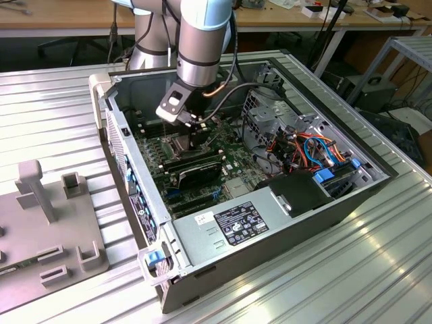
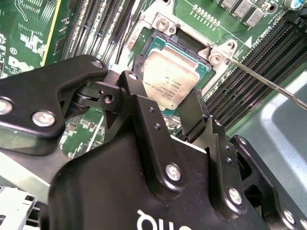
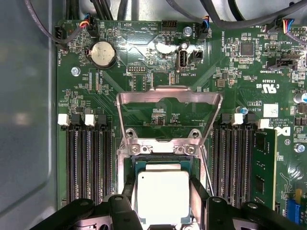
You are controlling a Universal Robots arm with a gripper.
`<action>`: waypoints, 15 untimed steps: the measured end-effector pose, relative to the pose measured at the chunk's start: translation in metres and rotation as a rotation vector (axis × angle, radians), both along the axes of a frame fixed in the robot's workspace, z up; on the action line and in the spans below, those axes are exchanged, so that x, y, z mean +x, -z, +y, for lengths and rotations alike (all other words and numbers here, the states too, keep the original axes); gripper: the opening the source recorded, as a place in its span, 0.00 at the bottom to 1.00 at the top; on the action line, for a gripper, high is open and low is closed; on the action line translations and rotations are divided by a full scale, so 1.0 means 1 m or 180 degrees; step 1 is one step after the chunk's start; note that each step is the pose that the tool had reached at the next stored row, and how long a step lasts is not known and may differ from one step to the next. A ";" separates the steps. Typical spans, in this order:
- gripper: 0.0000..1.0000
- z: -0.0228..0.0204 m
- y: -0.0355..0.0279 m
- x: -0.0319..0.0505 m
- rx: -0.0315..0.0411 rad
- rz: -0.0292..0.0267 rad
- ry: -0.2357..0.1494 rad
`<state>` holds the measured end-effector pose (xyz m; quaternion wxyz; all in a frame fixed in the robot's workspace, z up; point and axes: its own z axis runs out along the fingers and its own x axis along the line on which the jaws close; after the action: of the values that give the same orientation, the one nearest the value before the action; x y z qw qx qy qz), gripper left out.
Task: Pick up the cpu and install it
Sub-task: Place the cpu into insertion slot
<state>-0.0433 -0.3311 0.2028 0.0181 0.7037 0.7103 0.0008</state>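
The cpu [image 3: 163,197], a flat square chip with a dull silver top, lies level in or just over the dark socket [image 3: 129,165] on the green motherboard [image 3: 144,62]. My gripper [image 3: 163,191] reaches down onto it, one black finger [image 3: 129,191] against each side of the chip, shut on it. In the second wrist view the cpu [image 2: 169,79] shows between the same fingers [image 2: 192,108], above the gripper [image 2: 165,86] body. In the exterior view my gripper [image 1: 196,131] is deep inside the open computer case [image 1: 270,223], over the socket area.
The socket's metal load frame [image 3: 169,103] stands hinged open beyond the cpu, its thin lever [image 2: 268,86] swung out. Memory slots [image 3: 88,163] flank the socket, with one stick [image 3: 265,167] seated. Cables and drive bays [image 1: 304,145] fill the case's far side. A grey fixture [image 1: 47,223] sits outside.
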 end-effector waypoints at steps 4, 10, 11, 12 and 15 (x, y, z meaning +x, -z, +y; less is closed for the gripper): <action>0.54 0.0001 0.0001 -0.0027 0.0001 -0.0028 -0.0008; 0.54 0.0001 0.0005 -0.0048 0.0001 -0.0083 -0.0016; 0.54 0.0001 0.0006 -0.0048 0.0001 -0.0085 -0.0017; 0.54 0.0001 0.0005 -0.0049 0.0001 -0.0086 -0.0018; 0.54 0.0000 0.0008 -0.0055 0.0000 -0.0086 -0.0018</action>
<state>-0.0488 -0.3312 0.2021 0.0277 0.7016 0.7119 0.0104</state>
